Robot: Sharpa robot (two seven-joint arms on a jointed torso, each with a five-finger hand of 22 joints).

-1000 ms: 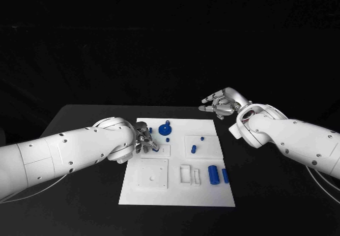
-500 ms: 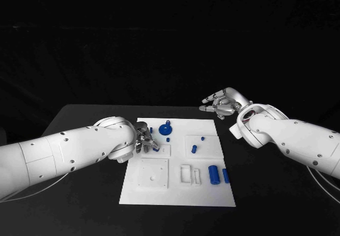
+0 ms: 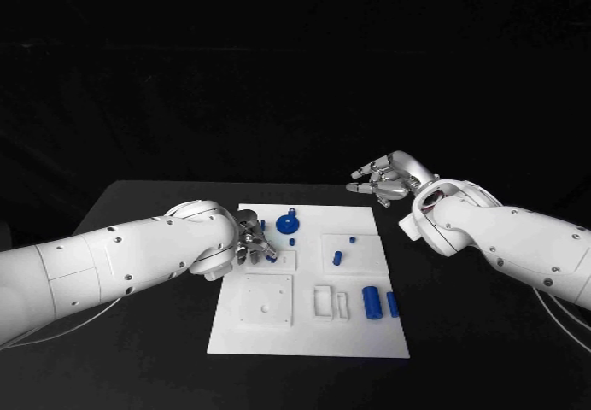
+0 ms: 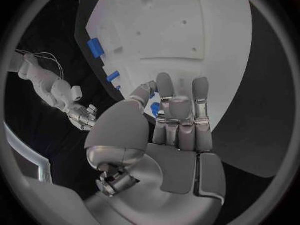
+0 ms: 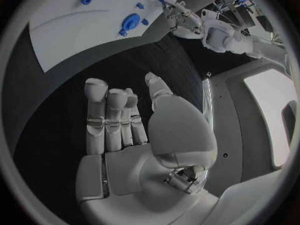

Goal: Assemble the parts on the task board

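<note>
Fingers (image 4: 180, 110) of the left hand (image 3: 253, 246) pinch a small blue part (image 4: 154, 110) over the task board (image 3: 314, 333), unmoved since a second ago: insertion seemingly under way. Right hand (image 3: 388, 181), beyond the board's far corner, stays open-fingered, empty.

My head camera looks down from above on the task board (image 3: 314, 282) and black table (image 3: 160, 201). Each wrist camera sits close behind its own palm, left hand (image 4: 178, 127), right hand (image 5: 122, 130). All three share the board.
</note>
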